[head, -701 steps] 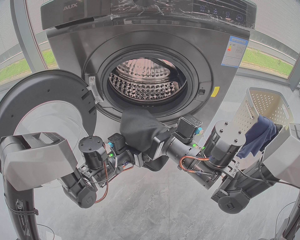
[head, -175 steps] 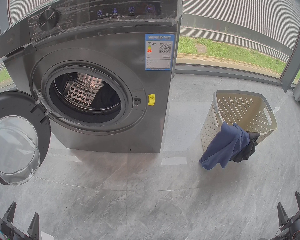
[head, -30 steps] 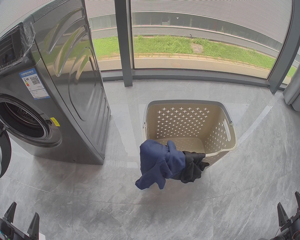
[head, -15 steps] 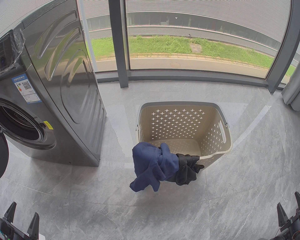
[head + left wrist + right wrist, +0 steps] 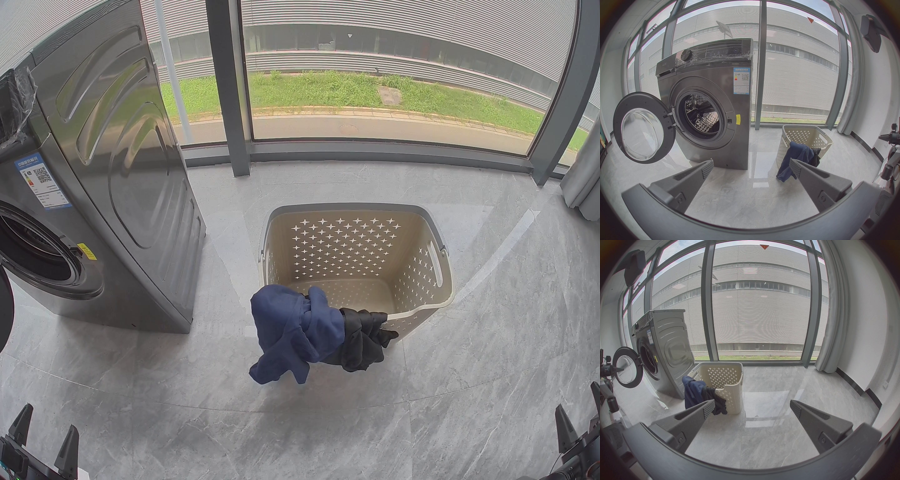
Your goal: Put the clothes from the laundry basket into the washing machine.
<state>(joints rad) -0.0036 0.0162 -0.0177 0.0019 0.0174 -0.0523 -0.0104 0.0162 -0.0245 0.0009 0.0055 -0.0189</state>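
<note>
A cream laundry basket [image 5: 431, 256] stands on the grey floor ahead of me. A blue garment [image 5: 290, 331] and a black garment [image 5: 361, 337] hang over its near rim. The grey washing machine [image 5: 119, 181] is to the left, its round door [image 5: 642, 131] swung open and its drum [image 5: 701, 116] visible. My left gripper [image 5: 44, 434] is open, low at the near left, far from the basket. My right gripper [image 5: 578, 409] is open, low at the near right. In the wrist views the basket [image 5: 806, 139] [image 5: 725, 382] lies well beyond each gripper [image 5: 750, 165] [image 5: 750, 407].
Tall windows with dark frames [image 5: 228, 94] stand behind the basket and machine. A grey curtain [image 5: 584, 181] hangs at the far right. Bare floor [image 5: 350, 425] lies between me and the basket.
The head view has kept swinging right, so the machine and the basket slide left in the picture. Clothes and basket have not moved. The left gripper stays open, and the right gripper has opened.
</note>
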